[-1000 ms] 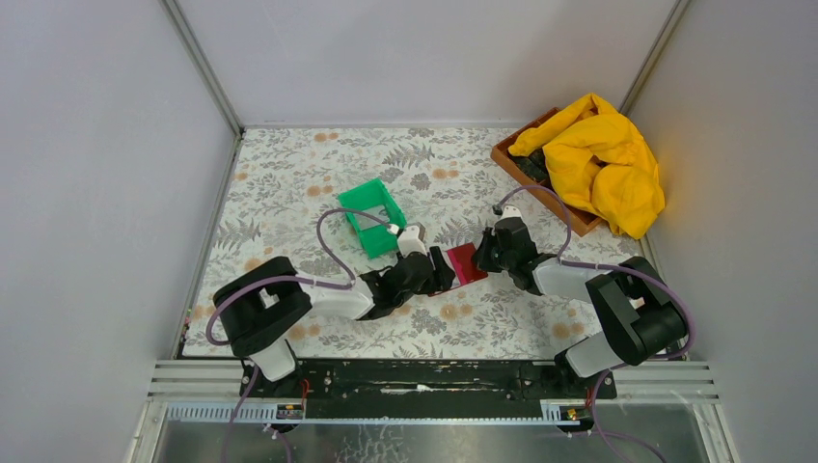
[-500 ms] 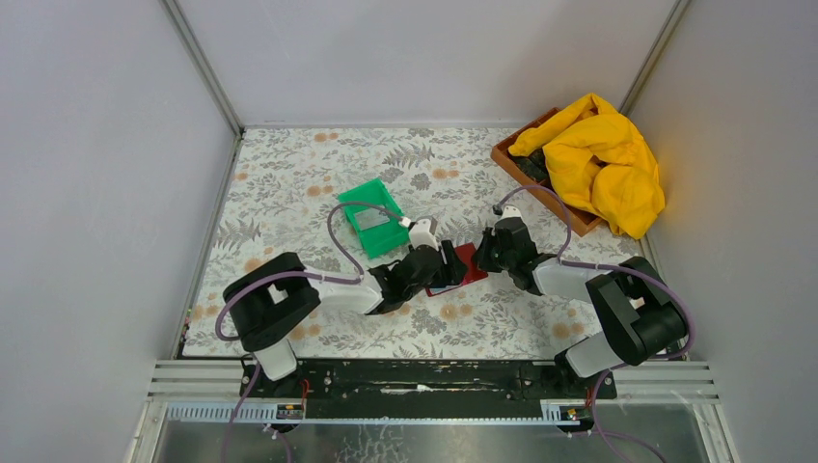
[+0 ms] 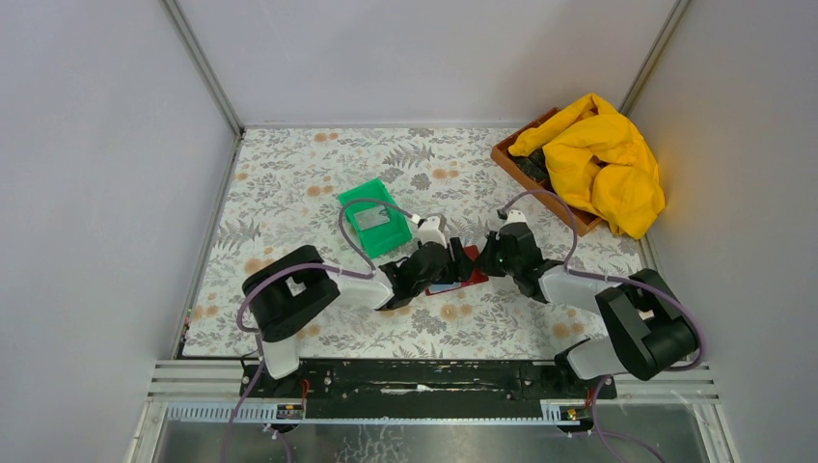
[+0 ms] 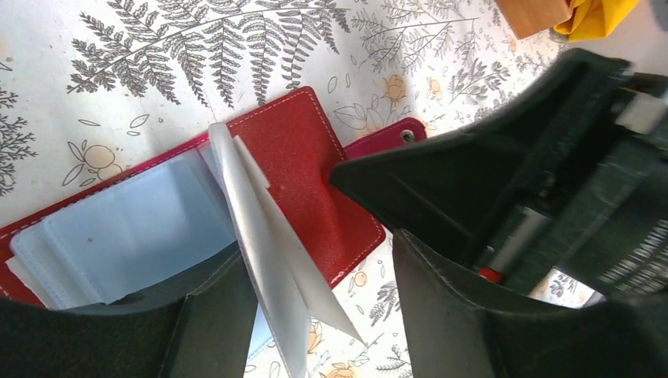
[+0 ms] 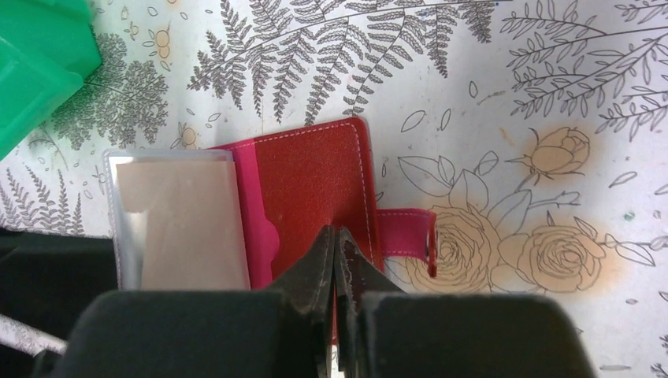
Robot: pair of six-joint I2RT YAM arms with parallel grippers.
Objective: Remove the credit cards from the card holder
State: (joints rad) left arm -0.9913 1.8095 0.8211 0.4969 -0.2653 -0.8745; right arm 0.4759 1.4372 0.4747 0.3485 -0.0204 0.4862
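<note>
Just short of table centre, toward the near edge: card holder lying open. Left jaws set wide, astride an upturned clear sleeve of the holder; grip on it not confirmed. Right jaws closed tight, tips down on the red panel, beside the snap strap. Tan card noted inside the upturned sleeve. Further back, left of centre: green bin, one grey card inside. Far right corner: wooden tray under yellow cloth.
</note>
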